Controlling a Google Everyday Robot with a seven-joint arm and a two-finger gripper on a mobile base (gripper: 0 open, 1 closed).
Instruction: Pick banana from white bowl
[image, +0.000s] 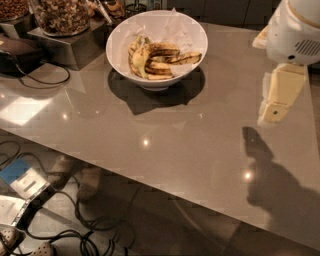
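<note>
The white bowl (192, 37), lined with white paper, stands at the far middle of the grey table (165, 135). The pale-yellow banana (138, 56) lies on the left side of the bowl, its stem pointing up and away. Flatter dark-streaked banana pieces (167, 57) lie to its right. My gripper (275, 111), cream-coloured under the white arm (295, 30), hangs above the table's right side. It is well to the right of the bowl, apart from it and holding nothing that I can see.
Glass jars of nuts (62, 15) on a metal stand (65, 45) sit at the back left, next to a dark device with a cable (20, 50). The table's front edge runs diagonally. Cables (85, 235) and a power strip lie on the floor below.
</note>
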